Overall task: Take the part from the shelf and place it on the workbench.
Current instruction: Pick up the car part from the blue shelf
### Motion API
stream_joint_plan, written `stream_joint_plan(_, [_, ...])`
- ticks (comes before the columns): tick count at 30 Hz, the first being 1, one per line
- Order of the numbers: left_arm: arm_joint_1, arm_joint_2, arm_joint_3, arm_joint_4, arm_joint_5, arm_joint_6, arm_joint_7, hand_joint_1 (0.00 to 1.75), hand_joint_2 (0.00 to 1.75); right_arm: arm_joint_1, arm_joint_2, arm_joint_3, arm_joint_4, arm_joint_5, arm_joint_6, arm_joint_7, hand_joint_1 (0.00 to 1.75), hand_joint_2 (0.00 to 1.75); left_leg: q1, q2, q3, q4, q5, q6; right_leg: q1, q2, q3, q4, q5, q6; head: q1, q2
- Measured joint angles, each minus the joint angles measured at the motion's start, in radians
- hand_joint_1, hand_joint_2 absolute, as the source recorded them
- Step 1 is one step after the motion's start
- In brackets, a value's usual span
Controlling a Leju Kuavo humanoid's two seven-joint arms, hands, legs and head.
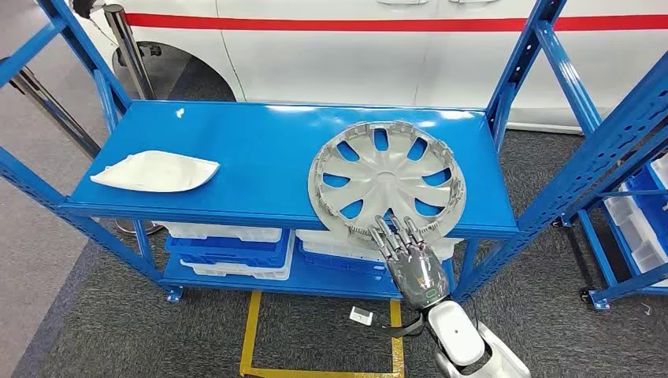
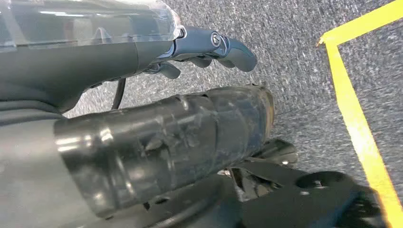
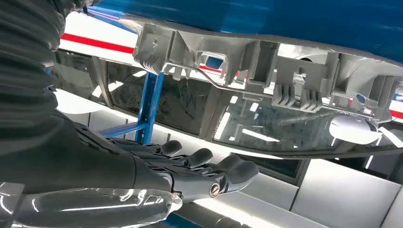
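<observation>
1. One hubcap [image 1: 386, 183], grey, spoked, lying flat on the top board of the blue shelf [image 1: 260, 150], right of middle; near edge sticking out slightly past the shelf's front lip; seen from the side in the right wrist view [image 3: 266, 76], ribbed clips along its rim.
2. One right hand [image 1: 410, 252] reaching up from below, fingers [image 1: 391, 232] stretched out and slightly apart, tips at the hubcap's near rim; in the right wrist view [image 3: 190, 166] fingers straight, side by side, just above the rim, a gap visible between them and the hubcap; holding nothing.
3. One left hand [image 2: 209, 47] hanging low over grey carpet [image 2: 294, 71]; fingers curled loosely inward, nothing in them.
4. One white panel [image 1: 155, 172], flat and pointed at both ends, on the same top board, far left, well apart from the hubcap.
5. Lower board: several white trays [image 1: 228, 232] and blue trays [image 1: 224, 250] stacked; exact count cannot tell, partly hidden by the top board.
6. One second blue rack [image 1: 630, 197] at the right edge, with white bins inside.
7. One white car [image 1: 354, 47] with one red stripe behind the shelf; one wheel arch at upper left.
8. Yellow floor tape [image 1: 252, 331] in front of the shelf, also in the left wrist view [image 2: 356, 128]; one small white connector beside it, on the end of a black cable from the right arm.
</observation>
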Motion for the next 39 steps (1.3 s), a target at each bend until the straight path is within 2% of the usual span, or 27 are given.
stream_joint_plan(2, [-0.001, 0.000, 0.000, 0.000, -0.001, 0.000, 0.000, 0.00, 0.00, -0.004, 0.003, 0.000, 0.000, 0.000, 0.002, -0.001, 0.00, 1.75, 0.000, 0.000, 0.031, -0.068, 0.041, 0.004, 0.001, 0.001, 0.002, 0.000, -0.001, 0.000, 0.000, 0.000])
stream_joint_plan(3, [-0.001, 0.000, 0.000, 0.000, -0.002, 0.000, 0.000, 0.00, 0.00, -0.009, 0.007, 0.000, 0.001, 0.000, 0.004, -0.002, 0.00, 1.75, -0.001, 0.000, 0.064, -0.139, 0.078, 0.010, 0.001, 0.001, 0.003, 0.000, -0.001, 0.001, 0.000, 0.000])
stream_joint_plan(5, [-0.004, 0.001, 0.001, 0.000, -0.004, 0.000, 0.002, 0.00, 0.00, -0.020, 0.015, 0.000, 0.003, 0.001, 0.009, -0.004, 0.00, 1.75, -0.006, 0.000, 0.117, -0.258, 0.122, 0.021, 0.004, 0.002, 0.003, 0.002, -0.003, 0.006, 0.000, 0.000])
stream_joint_plan(6, [-0.006, 0.001, 0.001, 0.000, -0.006, 0.000, 0.003, 0.00, 0.00, -0.026, 0.018, 0.000, 0.005, 0.001, 0.012, -0.006, 0.00, 1.75, -0.009, 0.000, 0.127, -0.281, 0.125, 0.025, 0.004, 0.002, 0.001, 0.002, -0.002, 0.010, 0.000, 0.000])
stream_joint_plan(9, [-0.007, 0.001, 0.002, 0.000, -0.009, -0.004, 0.004, 0.00, 0.00, -0.045, 0.030, 0.001, 0.017, 0.001, 0.024, -0.009, 0.00, 1.75, -0.009, -0.001, 0.133, -0.296, 0.130, 0.035, 0.003, 0.002, 0.002, 0.001, -0.002, 0.027, 0.000, 0.000])
stream_joint_plan(10, [-0.007, 0.000, 0.002, 0.000, -0.011, -0.005, 0.004, 0.00, 0.00, -0.051, 0.033, 0.001, 0.021, 0.001, 0.028, -0.009, 0.00, 1.75, -0.007, 0.000, 0.138, -0.303, 0.134, 0.039, 0.004, 0.001, -0.002, 0.012, -0.011, 0.032, 0.001, 0.000])
stream_joint_plan(12, [-0.009, -0.001, 0.002, 0.000, -0.017, -0.008, 0.005, 0.00, 0.00, -0.066, 0.037, 0.003, 0.036, 0.001, 0.041, -0.013, 0.00, 1.75, -0.005, 0.002, 0.144, -0.312, 0.139, 0.047, 0.003, 0.001, -0.039, 0.094, -0.060, 0.038, 0.002, 0.000])
stream_joint_plan(14, [-0.013, -0.001, 0.002, 0.000, -0.023, -0.013, 0.006, 0.00, 0.00, -0.080, 0.043, 0.010, 0.060, 0.001, 0.063, -0.019, 0.00, 1.75, -0.006, 0.002, 0.143, -0.313, 0.139, 0.050, 0.002, 0.001, -0.102, 0.221, -0.116, 0.041, 0.002, 0.000])
stream_joint_plan(15, [-0.014, -0.001, 0.002, 0.000, -0.025, -0.016, 0.006, 0.00, 0.00, -0.086, 0.047, 0.015, 0.074, 0.001, 0.074, -0.022, 0.00, 1.75, -0.007, 0.002, 0.143, -0.312, 0.138, 0.050, 0.001, 0.000, -0.122, 0.258, -0.122, 0.042, 0.002, 0.000])
stream_joint_plan(16, [-0.015, -0.001, 0.002, 0.000, -0.028, -0.018, 0.007, 0.00, 0.00, -0.093, 0.051, 0.020, 0.088, 0.001, 0.083, -0.025, 0.00, 1.75, -0.007, 0.001, 0.143, -0.310, 0.137, 0.050, -0.001, 0.000, -0.124, 0.259, -0.108, 0.042, 0.002, 0.000])
stream_joint_plan(17, [-0.015, -0.001, 0.002, 0.000, -0.030, -0.019, 0.008, 0.00, 0.00, -0.102, 0.056, 0.026, 0.102, 0.001, 0.092, -0.026, 0.00, 1.75, -0.007, 0.000, 0.143, -0.307, 0.136, 0.048, -0.003, 0.000, -0.108, 0.223, -0.078, 0.041, 0.002, 0.000])
stream_joint_plan(18, [-0.015, -0.002, 0.002, 0.000, -0.033, -0.020, 0.008, 0.00, 0.00, -0.114, 0.060, 0.030, 0.115, 0.001, 0.098, -0.027, 0.00, 1.75, -0.006, 0.000, 0.144, -0.303, 0.133, 0.046, -0.004, 0.000, -0.077, 0.159, -0.040, 0.040, 0.002, 0.000])
stream_joint_plan(19, [-0.016, -0.003, 0.002, -0.001, -0.035, -0.021, 0.009, 0.00, 0.00, -0.126, 0.064, 0.034, 0.128, 0.001, 0.105, -0.028, 0.00, 1.75, -0.006, 0.000, 0.143, -0.299, 0.129, 0.043, -0.005, 0.000, -0.046, 0.096, -0.016, 0.038, 0.002, 0.000])
stream_joint_plan(21, [-0.019, -0.003, 0.002, -0.001, -0.037, -0.021, 0.009, 0.00, 0.00, -0.146, 0.073, 0.042, 0.153, 0.001, 0.115, -0.028, 0.00, 1.75, -0.007, 0.000, 0.137, -0.290, 0.124, 0.034, -0.001, 0.002, -0.012, 0.019, 0.003, 0.031, 0.001, 0.000])
stream_joint_plan(24, [-0.022, -0.004, 0.003, -0.002, -0.039, -0.021, 0.008, 0.00, 0.00, -0.170, 0.087, 0.058, 0.192, -0.001, 0.133, -0.027, 0.00, 1.75, -0.007, 0.000, 0.133, -0.288, 0.122, 0.019, 0.004, 0.005, -0.012, 0.009, 0.002, 0.015, 0.001, 0.000])
stream_joint_plan(26, [-0.023, -0.004, 0.005, -0.003, -0.043, -0.021, 0.008, 0.00, 0.00, -0.186, 0.094, 0.065, 0.216, -0.003, 0.149, -0.025, 0.00, 1.75, -0.005, 0.000, 0.122, -0.261, 0.101, 0.010, 0.002, 0.004, -0.009, 0.004, 0.005, 0.005, 0.000, 0.000])
stream_joint_plan(27, [-0.024, -0.004, 0.005, -0.003, -0.045, -0.021, 0.008, 0.00, 0.00, -0.196, 0.098, 0.068, 0.228, -0.004, 0.158, -0.022, 0.00, 1.75, -0.004, 0.000, 0.104, -0.221, 0.077, 0.007, 0.000, 0.003, -0.008, 0.002, 0.006, 0.000, 0.000, 0.000])
stream_joint_plan(29, [-0.025, -0.005, 0.006, -0.003, -0.050, -0.022, 0.007, 0.00, 0.00, -0.213, 0.103, 0.077, 0.254, -0.006, 0.172, -0.018, 0.00, 1.75, -0.003, 0.000, 0.046, -0.097, 0.019, 0.002, 0.004, 0.002, -0.008, 0.002, 0.005, -0.005, 0.000, 0.000])
stream_joint_plan(30, [-0.025, -0.005, 0.007, -0.003, -0.053, -0.022, 0.007, 0.00, 0.00, -0.219, 0.105, 0.081, 0.268, -0.007, 0.178, -0.015, 0.00, 1.75, -0.003, 0.000, 0.019, -0.045, 0.003, 0.001, 0.006, 0.001, -0.008, 0.002, 0.005, -0.007, 0.000, 0.000])
stream_joint_plan(31, [-0.024, -0.005, 0.008, -0.003, -0.056, -0.022, 0.007, 0.00, 0.00, -0.223, 0.108, 0.083, 0.279, -0.007, 0.180, -0.010, 0.00, 1.75, -0.003, 0.000, 0.005, -0.021, 0.005, 0.003, 0.008, 0.001, -0.008, 0.003, 0.004, -0.008, 0.000, 0.000])
stream_joint_plan(32, [-0.024, -0.005, 0.010, -0.003, -0.058, -0.023, 0.007, 0.00, 0.00, -0.228, 0.111, 0.085, 0.288, -0.007, 0.181, -0.003, 0.00, 1.75, -0.003, 0.000, 0.010, -0.035, 0.025, 0.005, 0.010, 0.001, -0.007, 0.003, 0.003, -0.009, 0.000, 0.000])
stream_joint_plan(33, [-0.024, -0.005, 0.012, -0.003, -0.060, -0.024, 0.007, 0.00, 0.00, -0.233, 0.115, 0.087, 0.296, -0.007, 0.182, 0.006, 0.00, 1.75, -0.004, 0.000, 0.033, -0.087, 0.060, 0.011, 0.012, 0.002, -0.006, 0.004, 0.003, -0.009, 0.000, 0.000])
stream_joint_plan(35, [-0.027, -0.005, 0.019, -0.003, -0.065, -0.027, 0.006, 0.00, 0.00, -0.247, 0.123, 0.088, 0.312, -0.006, 0.189, 0.030, 0.13, 1.75, -0.009, 0.000, 0.092, -0.218, 0.118, 0.024, 0.014, 0.004, -0.004, 0.004, 0.002, -0.008, 0.000, 0.000])
stream_joint_plan(36, [-0.029, -0.005, 0.022, -0.003, -0.068, -0.029, 0.004, 0.00, 0.00, -0.255, 0.127, 0.088, 0.321, -0.006, 0.196, 0.044, 0.57, 1.75, -0.013, 0.000, 0.113, -0.263, 0.132, 0.030, 0.015, 0.004, -0.004, 0.003, 0.003, -0.006, 0.000, 0.000])
stream_joint_plan(37, [-0.030, -0.005, 0.024, -0.003, -0.071, -0.032, 0.002, 0.00, 0.00, -0.263, 0.131, 0.088, 0.331, -0.005, 0.204, 0.058, 1.00, 1.75, -0.016, 0.000, 0.122, -0.284, 0.133, 0.033, 0.014, 0.004, -0.005, 0.003, 0.004, -0.003, 0.000, 0.000])
stream_joint_plan(39, [-0.031, -0.006, 0.028, -0.003, -0.074, -0.037, -0.004, 0.00, 0.00, -0.276, 0.140, 0.086, 0.351, -0.005, 0.213, 0.084, 1.75, 1.75, -0.018, -0.001, 0.126, -0.294, 0.136, 0.037, 0.013, 0.004, -0.006, -0.001, 0.007, 0.007, 0.000, 0.000])
